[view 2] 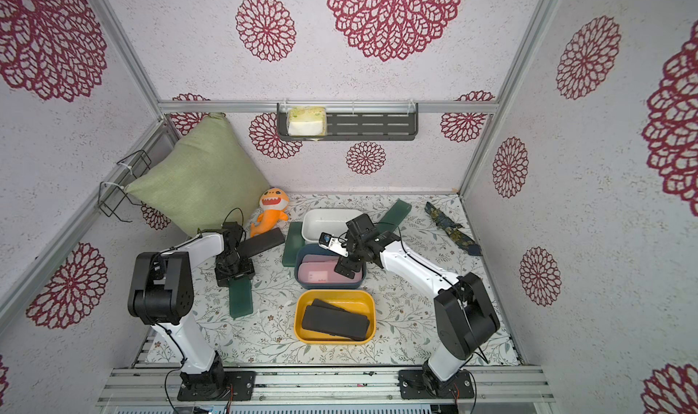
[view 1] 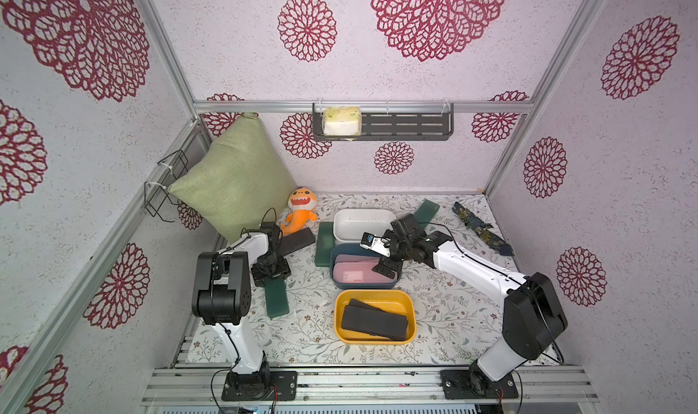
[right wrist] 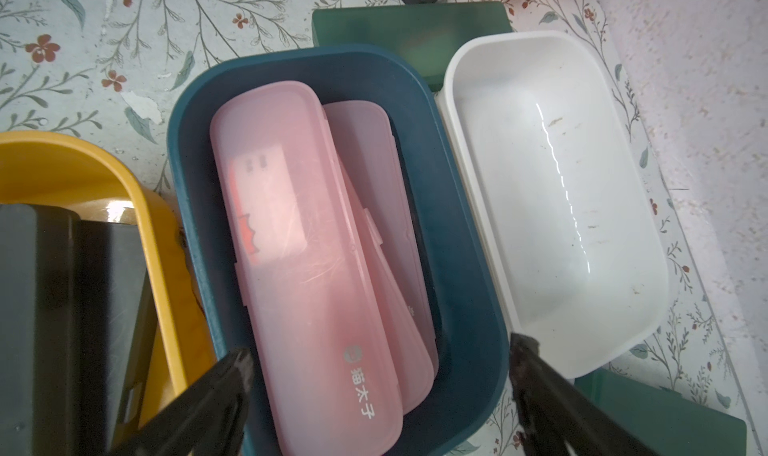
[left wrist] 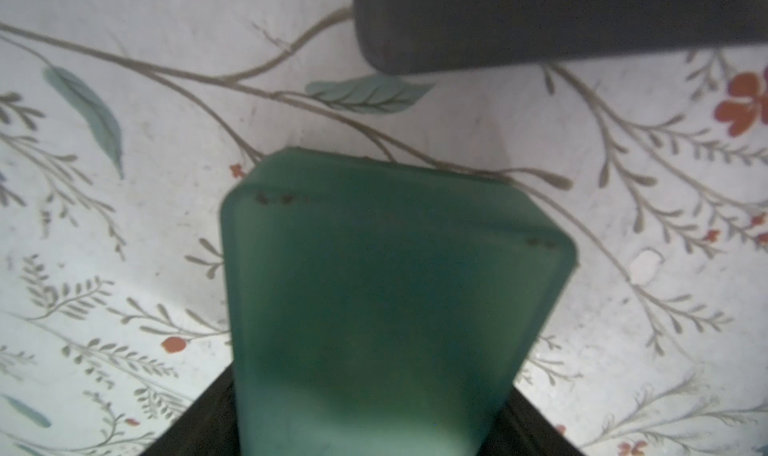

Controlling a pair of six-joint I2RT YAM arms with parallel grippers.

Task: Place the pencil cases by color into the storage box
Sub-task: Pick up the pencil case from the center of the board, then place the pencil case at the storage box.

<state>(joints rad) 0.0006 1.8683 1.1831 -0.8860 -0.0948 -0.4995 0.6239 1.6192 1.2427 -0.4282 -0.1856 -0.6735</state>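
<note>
- Step in hand: picking up a dark green case that lies flat on the counter. The left pincer is down over its far end. The left wrist view shows the case between the jaws, but I cannot tell whether they clamp it.
- Other arm: the right pincer is released, jaws wide with nothing between them, above the blue bin.
- Next move, as I judge it: a firm grip across the narrow width, a lift clear of the counter, then a carry to the white bin, the only empty one. The case is long, so it should go in lengthwise.
- Count of bins: three in a row, white, blue and the yellow bin.
- Count of green cases: three, all on the counter. One is under the left pincer, one just beside the bins, and one to the right of the white bin.
- Count of black cases: three. Two are stacked in the yellow bin, and one is on the counter.
- Count of pink cases: two are plain in the blue bin, and an edge between them may be a third.
</note>
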